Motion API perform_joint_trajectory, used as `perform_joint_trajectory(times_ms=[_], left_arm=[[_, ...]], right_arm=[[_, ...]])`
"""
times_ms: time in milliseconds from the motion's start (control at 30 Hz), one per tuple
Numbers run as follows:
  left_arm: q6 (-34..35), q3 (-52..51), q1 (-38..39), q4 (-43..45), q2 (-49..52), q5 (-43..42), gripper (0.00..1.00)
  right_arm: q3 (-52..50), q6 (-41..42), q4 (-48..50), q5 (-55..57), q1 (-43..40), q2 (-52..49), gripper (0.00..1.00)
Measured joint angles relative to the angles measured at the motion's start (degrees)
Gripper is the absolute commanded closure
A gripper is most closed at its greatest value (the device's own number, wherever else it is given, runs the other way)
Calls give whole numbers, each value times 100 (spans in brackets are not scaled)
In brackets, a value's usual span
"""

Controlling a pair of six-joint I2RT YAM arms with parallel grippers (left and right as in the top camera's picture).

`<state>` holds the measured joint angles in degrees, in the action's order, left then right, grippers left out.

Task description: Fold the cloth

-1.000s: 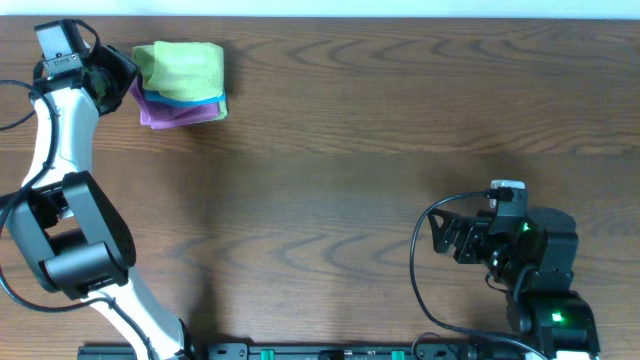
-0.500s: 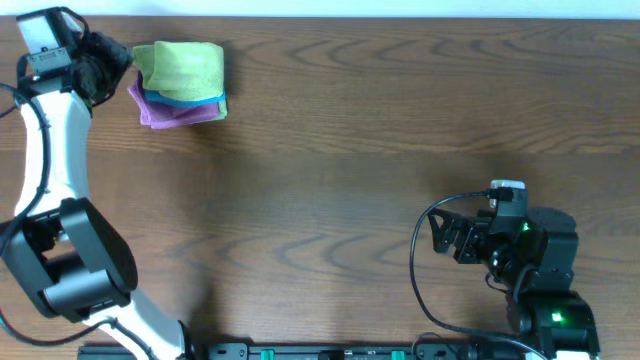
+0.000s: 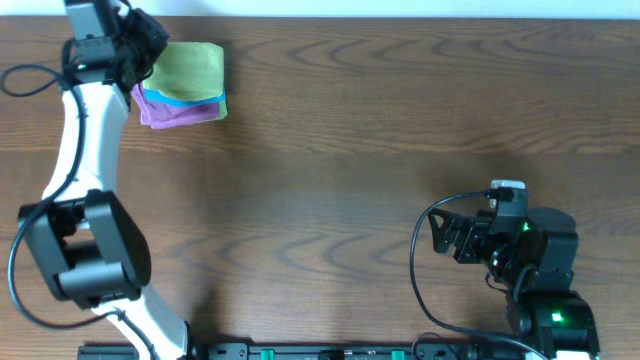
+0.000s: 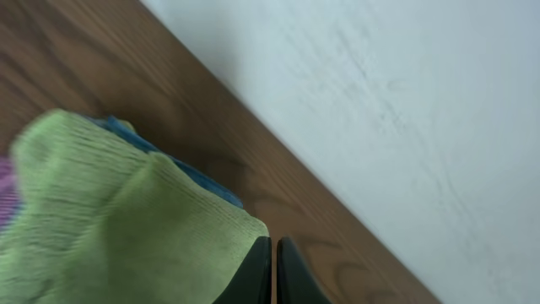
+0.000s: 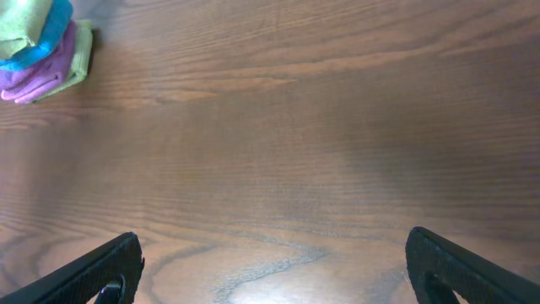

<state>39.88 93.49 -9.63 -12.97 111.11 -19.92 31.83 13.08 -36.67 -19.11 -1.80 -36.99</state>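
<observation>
The lime-green cloth (image 3: 190,68) lies folded on top of a blue cloth (image 3: 190,99) and a purple cloth (image 3: 175,113) at the table's back left. My left gripper (image 3: 150,45) hovers at the stack's back left corner. In the left wrist view its fingertips (image 4: 274,253) are pressed together with nothing showing between them, right at a corner of the green cloth (image 4: 110,228). My right gripper (image 3: 437,235) rests open at the front right, far from the stack; in its wrist view the gripper (image 5: 274,270) shows only bare wood between its fingers.
The white wall (image 4: 405,101) runs just behind the table's back edge, close to the left gripper. The stack shows small at the top left of the right wrist view, purple cloth (image 5: 42,76) below the blue. Dark wooden table (image 3: 350,150) spans the views.
The left arm swung right from beside the stack to over its back left corner, and its gripper closed from partly open to shut. The right arm has not moved.
</observation>
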Motion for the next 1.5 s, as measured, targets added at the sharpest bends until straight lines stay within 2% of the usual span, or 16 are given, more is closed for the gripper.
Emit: perform_joint_trajectory(times_ms=[367, 933, 1133, 1333, 1500], left_arm=[[391, 0, 33, 243, 942, 133, 94], [407, 0, 31, 326, 1309, 444, 94], [382, 98, -46, 570, 1309, 186, 95], [-9, 809, -114, -490, 1296, 122, 94], [-605, 1740, -114, -1971, 1261, 111, 94]], right_arm=[[0, 0, 2, -2, 0, 0, 1], [0, 0, 2, 0, 0, 0, 1], [0, 0, 4, 0, 0, 0, 1], [0, 0, 4, 0, 0, 0, 1], [0, 0, 2, -2, 0, 0, 1]])
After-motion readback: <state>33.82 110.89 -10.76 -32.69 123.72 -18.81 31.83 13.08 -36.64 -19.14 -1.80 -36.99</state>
